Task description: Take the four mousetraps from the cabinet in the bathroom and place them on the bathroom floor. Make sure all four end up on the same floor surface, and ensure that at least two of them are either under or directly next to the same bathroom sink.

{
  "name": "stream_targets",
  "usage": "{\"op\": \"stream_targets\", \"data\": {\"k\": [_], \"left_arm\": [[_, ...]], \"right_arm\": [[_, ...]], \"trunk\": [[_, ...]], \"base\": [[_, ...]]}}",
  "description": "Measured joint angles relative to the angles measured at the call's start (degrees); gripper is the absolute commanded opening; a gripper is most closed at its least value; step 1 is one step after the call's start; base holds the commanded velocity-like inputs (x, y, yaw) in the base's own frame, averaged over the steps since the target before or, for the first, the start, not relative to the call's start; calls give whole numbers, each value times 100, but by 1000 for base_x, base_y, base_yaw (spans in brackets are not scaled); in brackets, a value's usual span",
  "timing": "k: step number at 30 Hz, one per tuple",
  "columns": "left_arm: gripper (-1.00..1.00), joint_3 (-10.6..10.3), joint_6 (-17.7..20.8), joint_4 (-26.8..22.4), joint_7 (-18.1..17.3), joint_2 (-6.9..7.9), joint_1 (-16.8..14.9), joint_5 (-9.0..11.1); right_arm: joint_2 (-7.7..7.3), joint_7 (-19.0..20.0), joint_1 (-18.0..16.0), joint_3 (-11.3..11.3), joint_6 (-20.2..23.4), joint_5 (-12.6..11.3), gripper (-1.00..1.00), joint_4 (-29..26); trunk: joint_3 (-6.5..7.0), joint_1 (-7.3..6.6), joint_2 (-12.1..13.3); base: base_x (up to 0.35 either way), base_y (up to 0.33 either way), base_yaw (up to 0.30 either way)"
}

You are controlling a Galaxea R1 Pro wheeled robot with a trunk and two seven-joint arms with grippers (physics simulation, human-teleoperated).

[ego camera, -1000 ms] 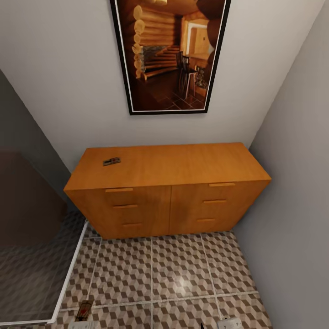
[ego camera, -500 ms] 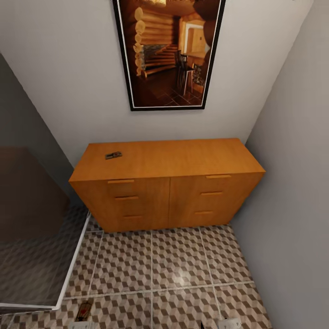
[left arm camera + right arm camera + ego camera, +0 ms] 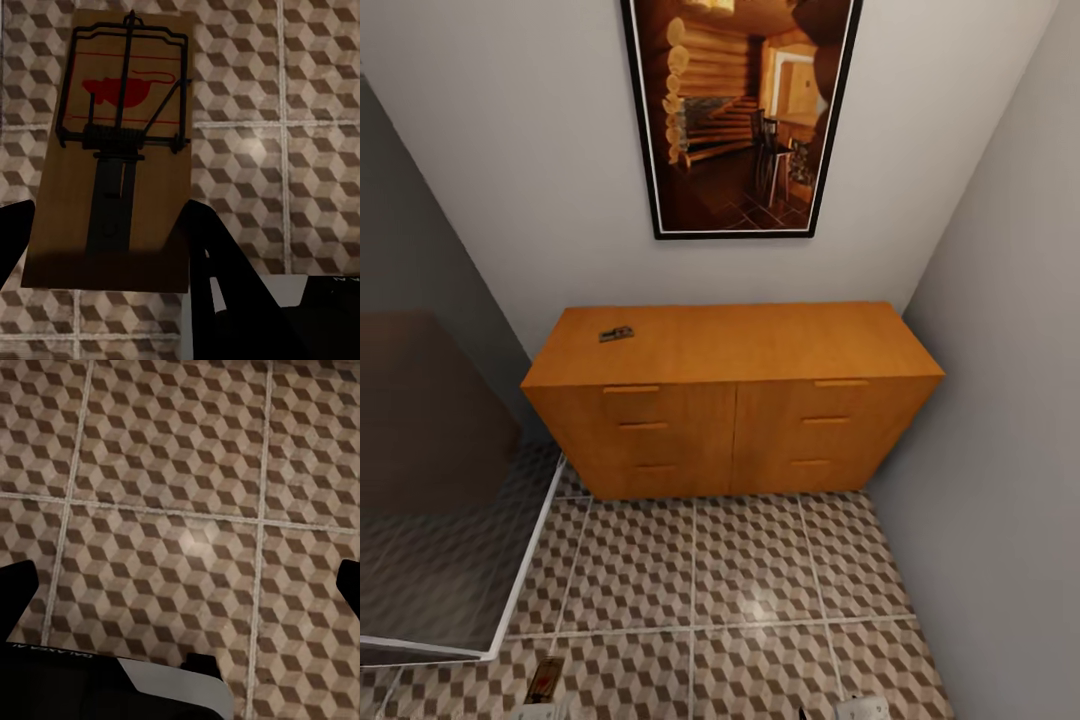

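Left gripper [image 3: 105, 240] is clamped on a trap [image 3: 124, 112], gripped across the board's near end, one dark finger against each long edge. The trap hangs over the floor [image 3: 750, 580], well out in front of the cabinet [image 3: 730, 420] and off its left end; I cannot tell how high it hangs. Right gripper [image 3: 184, 585] is spread wide with nothing between its fingers, above bare tile in front of the cabinet. Step in hand, as I judge it: carry this trap away from the cabinet and set it down on the tiles, beside the sink if that quota is unmet. To do it well: keep the board level, lower until it lies flat on the tile, and only then let go, so it neither drops nor tips. Keep the grip on the wood, away from the wire bar and spring. Trap appearance: flat brown wooden rectangle, dark wire frame and spring across the middle, red mouse shape between thin red lines at the far end. A second trap [image 3: 616, 334] lies flat on the cabinet top near its left rear corner, small and dark at this range, to be fetched afterwards.
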Motion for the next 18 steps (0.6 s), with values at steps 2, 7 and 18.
{"op": "stream_targets", "data": {"k": [2, 7, 18], "left_arm": [[-100, 0, 0, -1, 0, -1, 1, 0], [-100, -2, 0, -1, 0, -2, -2, 0], [-100, 0, 1, -1, 0, 1, -1, 0]], "right_arm": [[2, 0, 0, 3, 0, 0, 100, 0], [4, 0, 0, 4, 0, 0, 100, 0], [5, 0, 0, 4, 0, 0, 100, 0]], "trunk": [[0, 0, 0], [0, 0, 0], [0, -2, 0]], "base": [[-1, -130, 263], [0, -146, 275], [88, -149, 269]]}}
